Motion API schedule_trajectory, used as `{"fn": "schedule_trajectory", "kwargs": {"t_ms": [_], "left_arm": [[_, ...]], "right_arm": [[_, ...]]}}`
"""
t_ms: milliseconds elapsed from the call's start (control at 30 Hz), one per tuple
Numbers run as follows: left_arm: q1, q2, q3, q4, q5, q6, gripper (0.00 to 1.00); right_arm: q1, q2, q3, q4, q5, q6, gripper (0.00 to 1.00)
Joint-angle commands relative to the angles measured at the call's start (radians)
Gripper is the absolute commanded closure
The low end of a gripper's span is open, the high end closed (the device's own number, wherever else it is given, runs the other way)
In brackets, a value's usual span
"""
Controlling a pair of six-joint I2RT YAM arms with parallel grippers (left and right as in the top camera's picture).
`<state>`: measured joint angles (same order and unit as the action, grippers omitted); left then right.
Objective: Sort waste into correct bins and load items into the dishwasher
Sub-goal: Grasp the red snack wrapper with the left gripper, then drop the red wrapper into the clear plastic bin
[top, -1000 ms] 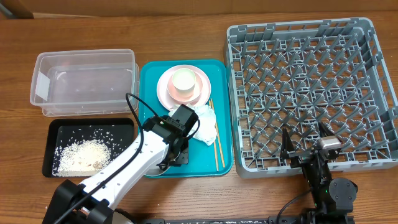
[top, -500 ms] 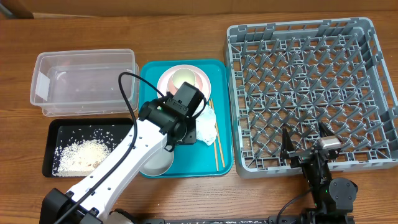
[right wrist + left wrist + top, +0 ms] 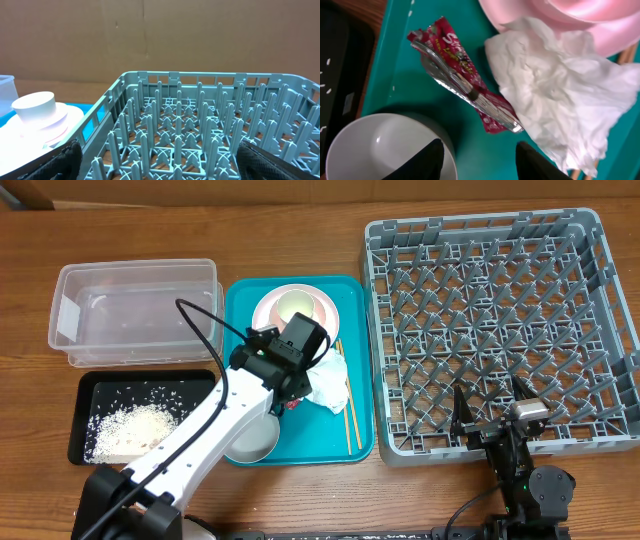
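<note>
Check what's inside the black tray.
Loose white rice lies in the black tray: a heap plus stray grains around it. The left arm covers the tray's near right corner, so that part cannot be seen.

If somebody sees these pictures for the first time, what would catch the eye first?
A red-and-silver snack wrapper lies on the teal tray beside a crumpled white napkin. The big grey dish rack fills the right side, and white rice lies in the black tray at the left.
</note>
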<state>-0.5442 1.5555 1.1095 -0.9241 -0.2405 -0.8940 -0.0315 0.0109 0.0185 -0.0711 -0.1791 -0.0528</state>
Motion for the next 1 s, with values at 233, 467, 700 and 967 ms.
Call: {"fn": "schedule_trajectory", "kwargs": {"t_ms": [233,467,700,967], "left_arm": [[0.082,0.133,-0.011,0.04,0.001,-0.064,0.59],[0.101,0.192,-0.011,0.065,0.012,-0.064,0.61],[0.101,0.197,-0.011,0.088,0.012,-0.064,0.64],[0.099,0.197,-0.037,0.097,0.012,-0.064,0.64]], "right_arm": [[-0.003,-0.008,-0.011,0.005,-0.002,0.0,0.0],[-0.003,-0.008,-0.011,0.005,-0.002,0.0,0.0],[-0.003,-0.008,-0.011,0.005,-0.002,0.0,0.0],[-0.003,-0.008,-0.011,0.005,-0.002,0.0,0.0]]}}
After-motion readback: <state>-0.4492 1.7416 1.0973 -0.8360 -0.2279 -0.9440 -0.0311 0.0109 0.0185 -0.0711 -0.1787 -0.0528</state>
